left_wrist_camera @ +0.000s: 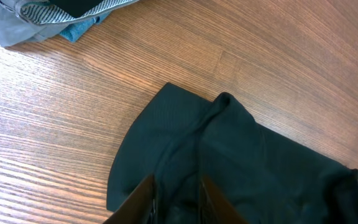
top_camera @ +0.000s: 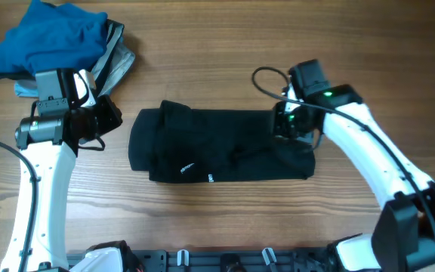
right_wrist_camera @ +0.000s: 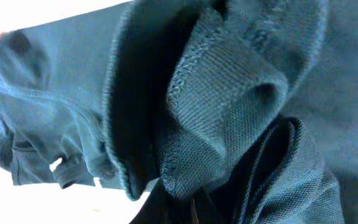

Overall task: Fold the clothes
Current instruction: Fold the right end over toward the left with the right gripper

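Black T-shirt (top_camera: 217,147) lying mid-desk, already doubled into a long band running 9 to 3 o'clock, white label marks facing up near the 6 o'clock edge. Looks partway through the fold, so probably the second pass: bringing one short end over the other.

Right claw (top_camera: 287,121) holding up the 3 o'clock end of the shirt, fingers squeezed together. Right wrist view crammed with bunched hem and seams pressed right up to the lens, so judging it pinched on a fold of the fabric there.

Left claw (top_camera: 110,117) off at the 9 o'clock side, just beside the shirt's rounded end. Wrist view shows its fingertips (left_wrist_camera: 143,198) a little apart with dark cloth lying around and below them. None of it is actually caught, just sitting underneath.

Blue garment (top_camera: 47,38) and grey garment (top_camera: 115,57) heaped together up at 10 o'clock, well apart from the shirt, not part of this.

Next move, best guess: keep the pinched 3 o'clock end raised and carry it toward 9 o'clock, with the left claw staying still, clear of the shirt. Soft fabric, so likely to sag and bunch if raised by one corner only.
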Available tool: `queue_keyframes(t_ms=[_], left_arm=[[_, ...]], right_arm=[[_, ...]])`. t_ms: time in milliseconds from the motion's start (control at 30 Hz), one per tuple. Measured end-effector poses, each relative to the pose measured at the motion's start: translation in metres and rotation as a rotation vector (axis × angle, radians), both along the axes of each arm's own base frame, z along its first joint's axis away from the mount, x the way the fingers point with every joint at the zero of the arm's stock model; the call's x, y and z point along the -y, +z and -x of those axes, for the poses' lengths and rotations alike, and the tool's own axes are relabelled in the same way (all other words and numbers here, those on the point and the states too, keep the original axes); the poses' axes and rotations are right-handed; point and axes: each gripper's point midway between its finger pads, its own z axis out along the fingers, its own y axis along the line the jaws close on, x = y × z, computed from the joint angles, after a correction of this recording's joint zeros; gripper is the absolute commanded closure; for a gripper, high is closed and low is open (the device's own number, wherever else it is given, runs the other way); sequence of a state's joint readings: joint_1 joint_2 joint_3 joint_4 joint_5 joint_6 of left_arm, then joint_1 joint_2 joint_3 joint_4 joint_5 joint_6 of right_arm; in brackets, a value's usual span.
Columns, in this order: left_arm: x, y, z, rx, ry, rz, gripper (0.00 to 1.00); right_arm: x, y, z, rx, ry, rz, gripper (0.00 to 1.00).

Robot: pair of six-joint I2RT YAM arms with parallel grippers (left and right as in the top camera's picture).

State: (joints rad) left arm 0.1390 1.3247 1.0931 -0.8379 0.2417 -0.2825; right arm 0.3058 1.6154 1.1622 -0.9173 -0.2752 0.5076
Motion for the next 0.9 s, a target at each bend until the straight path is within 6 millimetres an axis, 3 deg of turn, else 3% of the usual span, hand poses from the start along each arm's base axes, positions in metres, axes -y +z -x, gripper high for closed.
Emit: queue_keyframes(t_ms=[400, 467, 567, 633, 733, 833, 900], left_arm=[[0.000, 0.000, 0.000, 0.000, 0.000, 0.000, 0.76], [0.000, 0.000, 0.000, 0.000, 0.000, 0.000, 0.76], [0.000, 0.000, 0.000, 0.000, 0.000, 0.000, 0.76], [0.000, 0.000, 0.000, 0.000, 0.000, 0.000, 0.76], [0.000, 0.000, 0.000, 0.000, 0.000, 0.000, 0.75], [0.000, 0.000, 0.000, -0.001, 0.000, 0.000, 0.75], [0.000, 0.000, 0.000, -0.001, 0.000, 0.000, 0.75]], right_arm=[[-0.054, -0.006, 0.007, 0.004, 0.018, -0.042, 0.95], [-0.059, -0.005, 0.009, 0.002, 0.017, -0.045, 0.79], [-0.065, -0.004, 0.009, 0.006, 0.015, -0.060, 0.68], [-0.069, -0.002, 0.008, 0.011, 0.027, -0.082, 0.54], [-0.066, -0.003, 0.012, 0.005, 0.060, -0.074, 0.47], [-0.050, -0.001, 0.010, 0.009, 0.059, -0.045, 0.49], [-0.034, 0.006, 0.000, 0.041, 0.033, -0.041, 0.69]])
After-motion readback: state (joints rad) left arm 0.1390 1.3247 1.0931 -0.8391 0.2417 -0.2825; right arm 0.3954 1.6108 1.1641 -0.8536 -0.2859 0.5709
